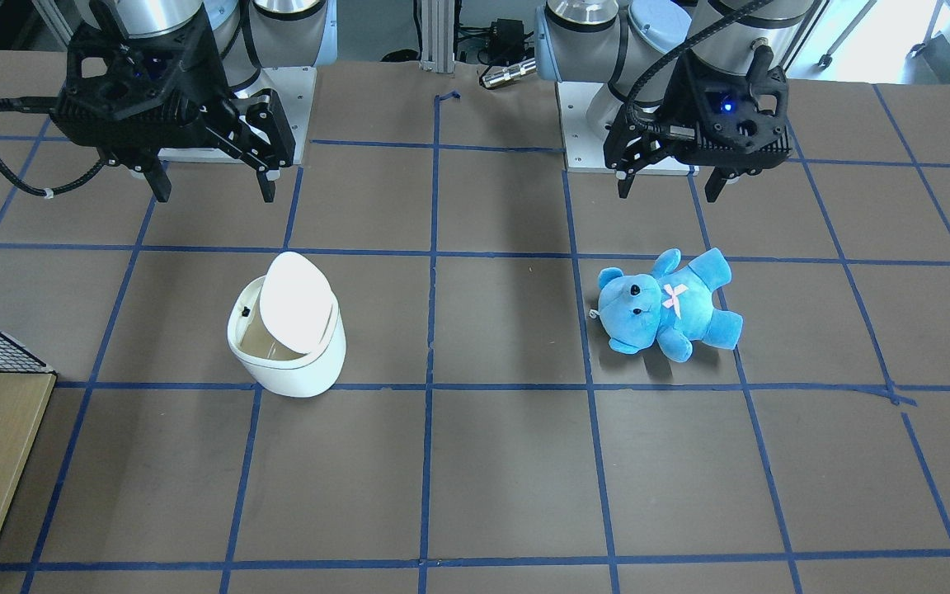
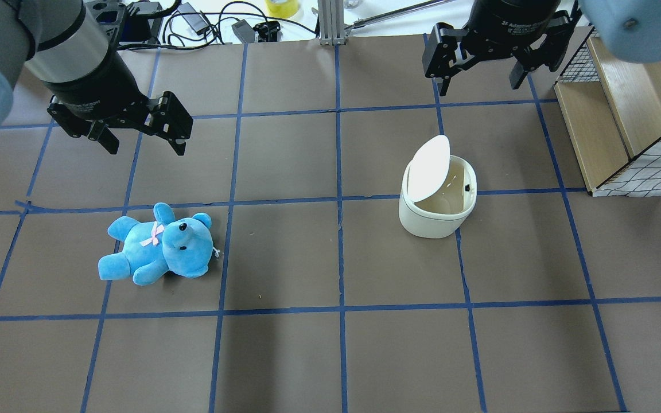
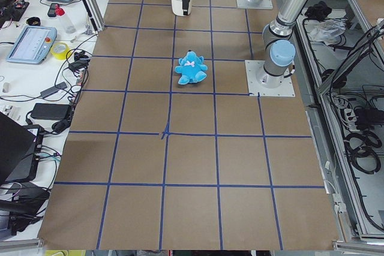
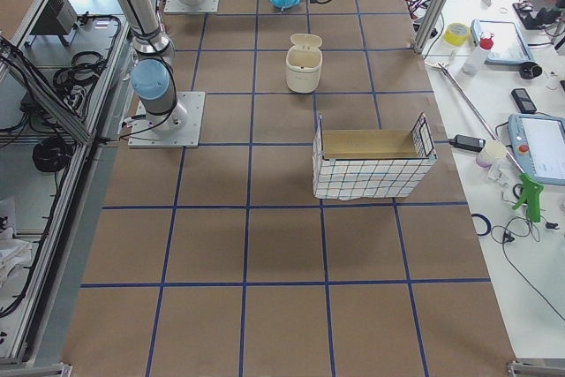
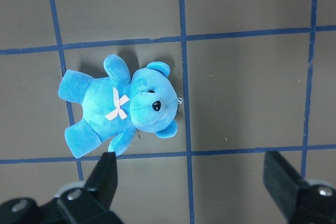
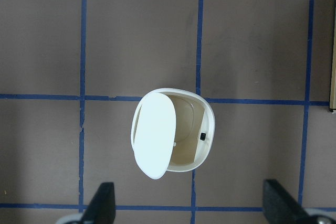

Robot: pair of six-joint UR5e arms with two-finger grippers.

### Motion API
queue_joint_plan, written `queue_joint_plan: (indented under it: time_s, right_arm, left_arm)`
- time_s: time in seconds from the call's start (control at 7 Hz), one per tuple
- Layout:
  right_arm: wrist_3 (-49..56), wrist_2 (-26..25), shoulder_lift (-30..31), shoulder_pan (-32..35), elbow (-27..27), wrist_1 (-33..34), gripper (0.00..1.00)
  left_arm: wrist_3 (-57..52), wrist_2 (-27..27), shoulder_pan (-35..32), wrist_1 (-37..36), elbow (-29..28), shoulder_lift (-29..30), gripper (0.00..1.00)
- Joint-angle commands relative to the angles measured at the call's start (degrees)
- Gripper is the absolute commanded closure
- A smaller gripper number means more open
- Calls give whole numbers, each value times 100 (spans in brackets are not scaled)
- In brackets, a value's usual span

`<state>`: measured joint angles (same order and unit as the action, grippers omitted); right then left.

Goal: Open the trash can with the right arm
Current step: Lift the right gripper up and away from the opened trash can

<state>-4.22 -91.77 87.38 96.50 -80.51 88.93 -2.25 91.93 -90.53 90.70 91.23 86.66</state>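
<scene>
The small white trash can (image 2: 436, 213) stands on the table with its flat white lid (image 2: 428, 169) flipped up, the empty beige inside showing. It also shows in the front view (image 1: 287, 351), the right side view (image 4: 302, 64) and the right wrist view (image 6: 173, 134). My right gripper (image 2: 479, 77) is open and empty, raised above the table on the far side of the can, apart from it; it shows in the front view (image 1: 209, 184) with its black cable loop. My left gripper (image 2: 141, 146) is open and empty, raised beyond a blue teddy bear (image 2: 155, 244).
The blue teddy bear (image 1: 666, 304) lies on its back on the left half, also in the left wrist view (image 5: 121, 107). A wire-mesh crate with a wooden inside (image 2: 623, 115) stands at the right edge. Blue tape lines grid the brown table (image 2: 336, 258).
</scene>
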Motion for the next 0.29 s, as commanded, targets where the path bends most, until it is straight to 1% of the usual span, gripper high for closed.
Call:
queue_joint_plan:
  time_s: [0.0,0.14]
  right_arm:
    - [0,10,-10,18,-9,19,0]
    - [-9,19,-1,27,-18,19,0]
  left_arm:
    - [5,0,0,0,0,0,0]
    - [-4,0,0,0,0,0,0]
